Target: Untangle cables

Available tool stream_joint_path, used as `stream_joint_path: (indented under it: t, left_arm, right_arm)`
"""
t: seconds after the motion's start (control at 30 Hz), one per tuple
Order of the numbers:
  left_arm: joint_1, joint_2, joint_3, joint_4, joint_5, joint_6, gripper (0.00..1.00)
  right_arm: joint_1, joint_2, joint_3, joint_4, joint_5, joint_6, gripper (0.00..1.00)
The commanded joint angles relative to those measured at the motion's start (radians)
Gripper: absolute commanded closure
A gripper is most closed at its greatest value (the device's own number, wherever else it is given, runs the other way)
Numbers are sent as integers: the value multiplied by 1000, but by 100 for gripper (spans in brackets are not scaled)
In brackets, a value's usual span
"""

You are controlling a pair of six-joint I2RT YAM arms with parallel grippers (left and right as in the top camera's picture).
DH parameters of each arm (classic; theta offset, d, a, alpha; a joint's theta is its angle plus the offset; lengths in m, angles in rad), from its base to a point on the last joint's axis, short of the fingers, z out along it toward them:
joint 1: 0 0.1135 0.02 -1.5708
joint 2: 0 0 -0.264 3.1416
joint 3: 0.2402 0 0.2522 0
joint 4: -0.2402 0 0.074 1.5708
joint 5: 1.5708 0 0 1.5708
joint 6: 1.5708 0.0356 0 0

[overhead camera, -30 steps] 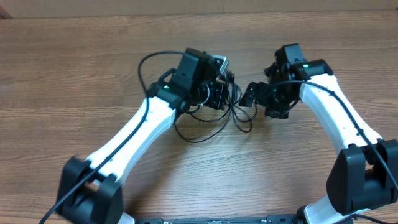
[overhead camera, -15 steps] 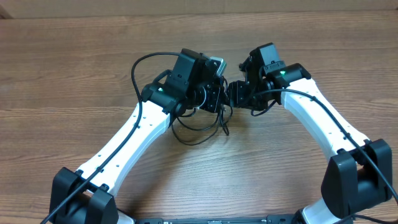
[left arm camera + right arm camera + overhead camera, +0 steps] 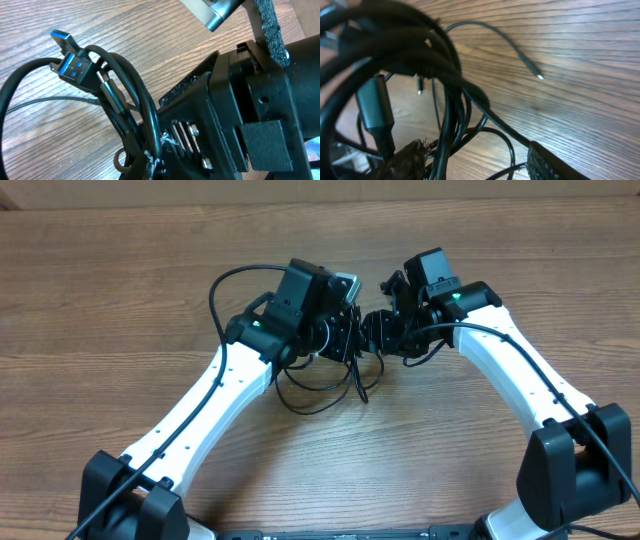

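Progress check: not far along imo. The cables [image 3: 352, 375] are one knotted bundle at frame center in the overhead view, right btw the two end effectors. A couple of thin loops hang down onto the surface [image 3: 100, 300] just below. Nothing has been pulled free as far as I can see.

The left wrist cam shows the cables [image 3: 125, 100] as several strands stacked and crossing, w/ a blue-tongued USB plug [image 3: 70, 67] sticking out at the upper left. In the right wrist cam the bundle [image 3: 420, 60] fills the upper left. One thin lead trails off toward the upper right, its small plug tip [image 3: 539, 76] lying alone on the wood. So maybe one end is loose, but the rest is all to do.

Pose: both arms reach in from the bottom corners and bend toward center, wrists nearly nose to nose.
- Left end effector [image 3: 345, 338] is clamped tight on the bundle, which looks held up off the surface.
- Right end effector [image 3: 385, 330] has its fingers [image 3: 547, 165] standing apart. Strands run btw them, closer to the left-hand one, and wood shows in the gap, so not pinching anything afaict.
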Motion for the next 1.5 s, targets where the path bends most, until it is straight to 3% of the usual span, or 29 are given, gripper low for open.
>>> stream_joint_path:
  t: [0.0,0.07,0.3,0.57,0.63,0.73,0.8,0.97,1.03,1.13,1.17,1.3,1.47]
  left_arm:
    - [8,-82,17,11,21,8,96]
    - [9,-116,17,18,24,8,96]
    - [23,-261,17,19,5,8,96]
    - [166,-352,17,-78,-29,8,96]
    - [215,-353,17,-101,-29,8,96]
    - [264,-330,16,-140,-27,-7,96]
    - [265,-310,16,-153,-24,-7,96]
    - [248,-238,15,-179,27,-8,94]
    - [238,-197,14,-179,33,-7,78]
    - [220,-131,14,-176,32,-7,71]
    - [214,-105,14,-173,32,-7,65]
    - [179,-4,14,-136,36,-6,48]
    - [106,141,14,-4,34,26,37]
  right_arm:
    - [8,-18,0,10,-84,-55,38]
    - [8,-18,0,15,-44,-50,44]
    - [8,-18,0,11,175,60,96]
    - [5,-18,0,-87,494,251,96]
    - [5,-18,0,-85,452,238,96]
    - [6,-18,0,-31,68,-53,96]
    - [6,-18,0,-13,-89,-115,96]
    - [6,-18,0,-17,-15,-83,94]
    - [3,-18,0,-39,129,-19,81]
    - [-9,-18,0,-84,321,93,71]
    - [-16,-18,0,-99,366,126,67]
    - [-57,-18,0,-125,405,162,59]
    - [-138,-18,0,-154,380,187,53]
